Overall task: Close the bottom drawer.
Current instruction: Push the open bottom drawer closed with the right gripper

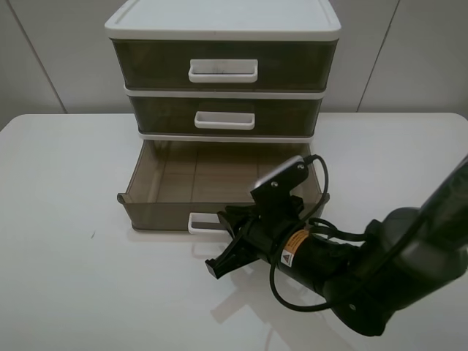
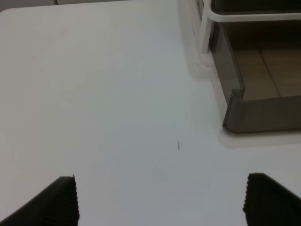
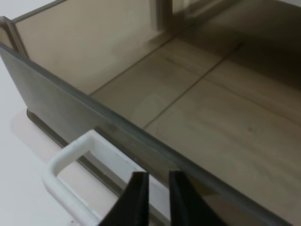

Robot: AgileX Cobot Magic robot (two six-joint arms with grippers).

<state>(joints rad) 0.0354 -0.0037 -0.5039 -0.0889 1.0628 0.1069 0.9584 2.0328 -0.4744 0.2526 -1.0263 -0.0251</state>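
While the bottom drawer (image 1: pixel 157 213) stands open, the right hand (image 3: pixel 157 176) — nearly closed — faces its front.

White table (image 1: pixel 66 278), white-topped drawer unit (image 1: pixel 223 18)

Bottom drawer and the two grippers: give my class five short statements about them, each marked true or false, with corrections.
1. The bottom drawer is pulled out of the unit. True.
2. The two upper drawers are pulled out as well. False: both are pushed in.
3. The left gripper is open, holding nothing. True.
4. The right gripper is spread wide. False: its fingers are nearly together, close to the drawer's white handle.
5. The bottom drawer is full of objects. False: its visible inside is empty.
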